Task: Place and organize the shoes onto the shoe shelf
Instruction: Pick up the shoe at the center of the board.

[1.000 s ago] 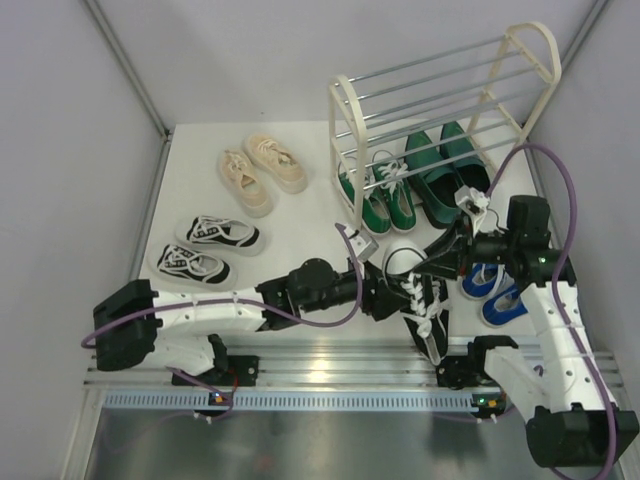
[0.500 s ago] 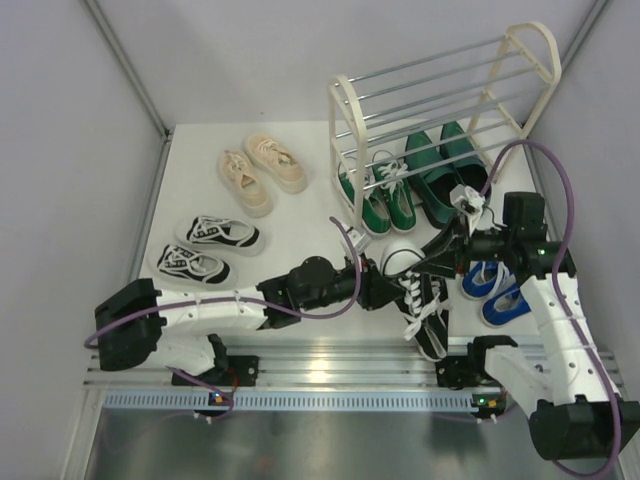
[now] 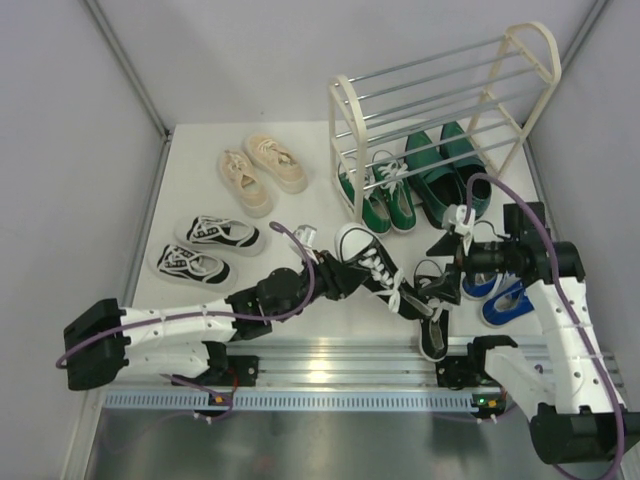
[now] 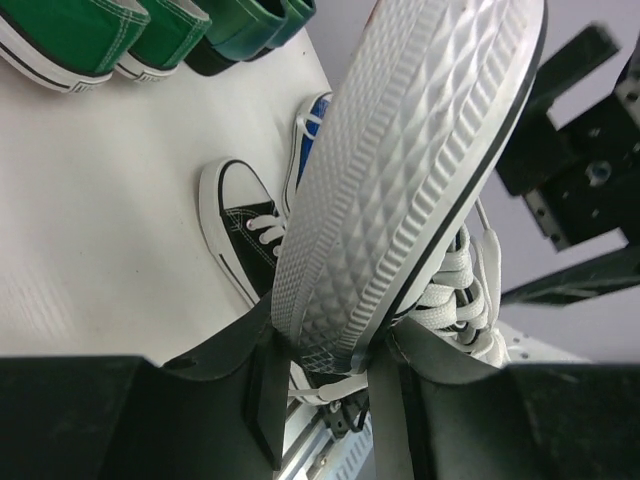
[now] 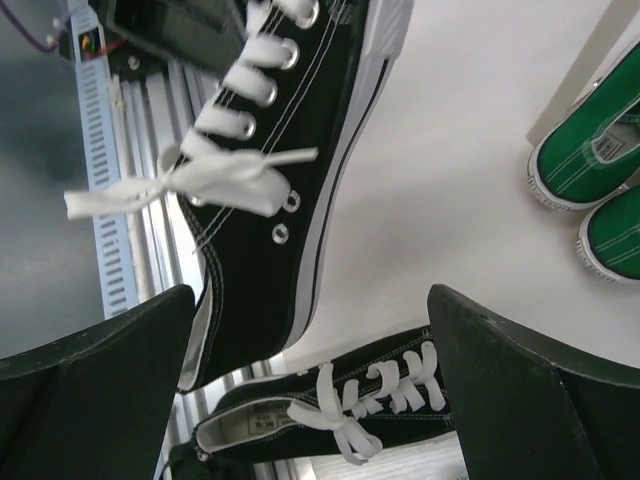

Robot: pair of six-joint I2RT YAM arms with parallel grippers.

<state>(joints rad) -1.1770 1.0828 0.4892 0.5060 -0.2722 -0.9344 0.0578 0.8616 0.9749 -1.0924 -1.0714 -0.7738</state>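
Above the white worktop [image 3: 300,212], the left end effector [image 4: 320,400] clamps only the toe end of the black white-laced canvas sneaker [image 3: 368,268], the right end effector [image 3: 442,266] gaping empty; the shoe may pivot loose.

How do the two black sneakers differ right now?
The lifted black sneaker is clamped at its toe end by the left gripper, off the table and tilted; the other black sneaker lies flat on the table, untouched. The lifted one's toe points away from the right gripper; the other's points toward the shoe shelf. Both are black with white laces.
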